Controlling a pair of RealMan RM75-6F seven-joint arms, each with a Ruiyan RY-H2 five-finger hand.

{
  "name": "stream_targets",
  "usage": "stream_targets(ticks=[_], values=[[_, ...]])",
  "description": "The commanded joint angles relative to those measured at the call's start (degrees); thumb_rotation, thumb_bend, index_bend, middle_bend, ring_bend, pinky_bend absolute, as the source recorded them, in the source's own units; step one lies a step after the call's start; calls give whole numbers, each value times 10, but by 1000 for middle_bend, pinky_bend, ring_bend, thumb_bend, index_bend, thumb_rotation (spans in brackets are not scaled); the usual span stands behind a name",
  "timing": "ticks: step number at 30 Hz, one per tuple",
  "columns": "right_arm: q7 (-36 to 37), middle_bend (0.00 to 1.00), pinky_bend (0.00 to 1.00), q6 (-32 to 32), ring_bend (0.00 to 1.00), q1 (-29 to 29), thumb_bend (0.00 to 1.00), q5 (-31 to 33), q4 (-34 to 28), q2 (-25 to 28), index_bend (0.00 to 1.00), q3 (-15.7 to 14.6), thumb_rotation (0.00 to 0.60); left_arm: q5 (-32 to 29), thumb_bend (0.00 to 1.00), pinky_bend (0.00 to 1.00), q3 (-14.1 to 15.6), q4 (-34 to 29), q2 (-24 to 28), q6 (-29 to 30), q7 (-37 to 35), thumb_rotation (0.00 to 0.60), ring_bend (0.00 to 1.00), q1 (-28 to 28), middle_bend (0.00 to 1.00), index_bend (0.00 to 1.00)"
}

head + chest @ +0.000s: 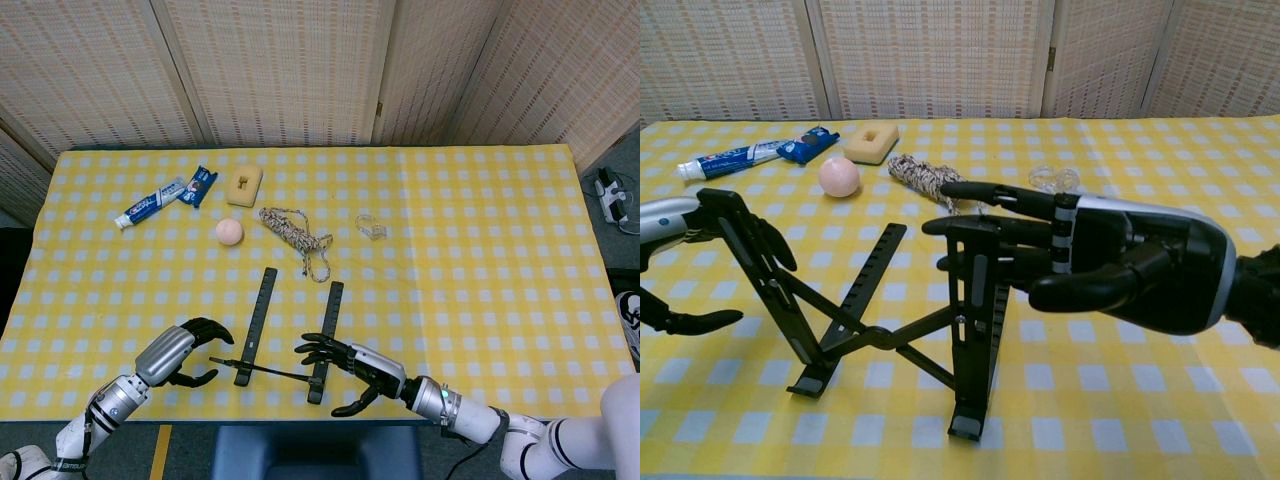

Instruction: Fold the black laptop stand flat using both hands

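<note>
The black laptop stand point(323, 338) point(975, 320) stands unfolded near the table's front edge, its two slotted rails pointing away from me and crossed struts between them. My left hand point(176, 353) point(702, 226) holds its fingers behind the upper part of the raised left strut, thumb apart below. To the right of the stand's right upright, my right hand point(356, 369) point(1110, 265) is spread. Its fingers reach over the top of that upright and its thumb curls underneath without closing on it.
Along the far left of the yellow checked table point(480, 250) lie a toothpaste tube point(150, 205), a blue packet point(200, 185), a yellow sponge point(244, 184), a pink ball point(229, 231) and a rope bundle point(295, 232). A small clear object point(371, 226) lies mid-table.
</note>
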Motion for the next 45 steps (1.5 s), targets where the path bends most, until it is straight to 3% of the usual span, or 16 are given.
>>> stream_targets(ticks=[1,11,20,45], values=[[-17,126,0,-2,145,2,183,11,-17,13,0,10,600,-16,381,214,-3,6,-12,-18,17,600,233,2,323,400],[-25,126,0,-15,136,-3,183,25,-28,23,0,16,600,-33,381,218,-6,33,-48,-37,50,600,242,9,324,466],[-20,125,0,-21,135,-7,183,22,-21,19,0,15,600,-46,383,221,-17,49,-79,-42,46,600,246,11,323,464],[-12,125,0,-32,128,-16,183,26,-11,14,0,18,600,-54,391,231,-22,56,-104,-49,34,600,267,12,323,522]])
